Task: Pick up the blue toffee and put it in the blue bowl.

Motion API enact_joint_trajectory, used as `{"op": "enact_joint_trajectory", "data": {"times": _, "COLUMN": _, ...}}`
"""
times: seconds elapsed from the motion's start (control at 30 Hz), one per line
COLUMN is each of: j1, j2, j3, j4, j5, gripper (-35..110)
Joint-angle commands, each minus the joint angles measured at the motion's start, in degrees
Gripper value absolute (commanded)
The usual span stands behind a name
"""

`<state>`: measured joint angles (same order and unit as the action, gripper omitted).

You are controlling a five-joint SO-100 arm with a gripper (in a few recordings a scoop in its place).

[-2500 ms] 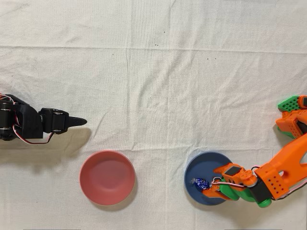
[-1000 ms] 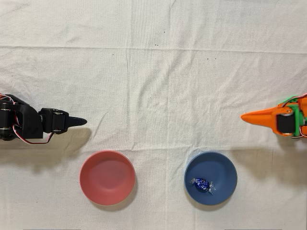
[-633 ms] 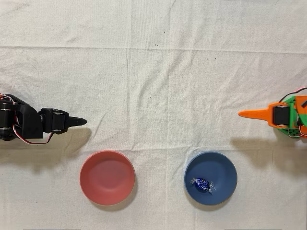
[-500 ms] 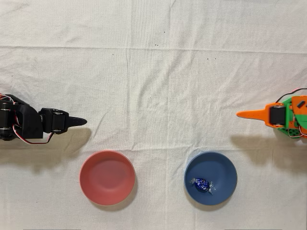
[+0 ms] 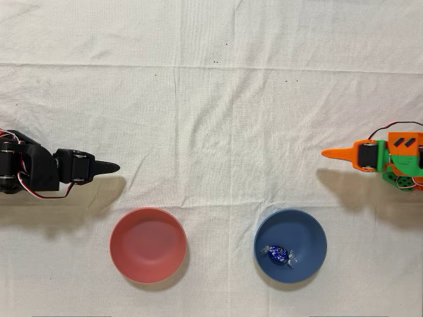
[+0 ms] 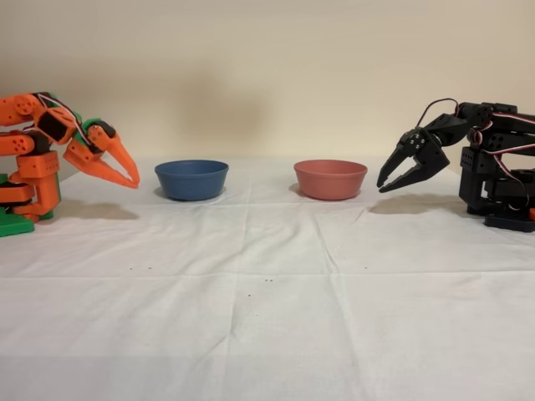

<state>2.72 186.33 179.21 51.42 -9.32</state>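
Down inside the blue bowl (image 5: 291, 246) sits the blue toffee (image 5: 277, 253), a bit left of the bowl's middle in the overhead view, w/ its long way running slantwise, one shiny twisted end toward the top left and the other toward the bottom right. From the side view I can't see the candy at all, bc the bowl wall (image 6: 191, 180) hides it. The orange arm's gripper (image 5: 334, 153) is pulled back near its own base at the right edge in the overhead view, well apart from the bowl, pointing left across the white cloth (image 5: 211, 119). So the toffee lies down and to the left of the tip in that view. In the side view the gripper (image 6: 132, 181) has its two fingers drawn together to a point, w/ only a thin slit showing, and nothing is held btw them. The pink-red bowl (image 5: 147, 245) holds nothing I can see, and the black arm (image 5: 53, 172) stands idle, even farther from the candy than the orange one. I'd say the job looks done, since the candy is already where it belongs, so no new reach seems needed.
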Motion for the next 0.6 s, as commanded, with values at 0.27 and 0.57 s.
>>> {"op": "enact_joint_trajectory", "data": {"times": 0.27, "j1": -1.14, "j2": 0.79, "j3": -0.09, "j4": 8.17, "j5": 2.46, "gripper": 0}}
{"op": "enact_joint_trajectory", "data": {"times": 0.57, "j1": 0.44, "j2": 0.79, "j3": -0.09, "j4": 10.72, "j5": 2.2, "gripper": 4}}
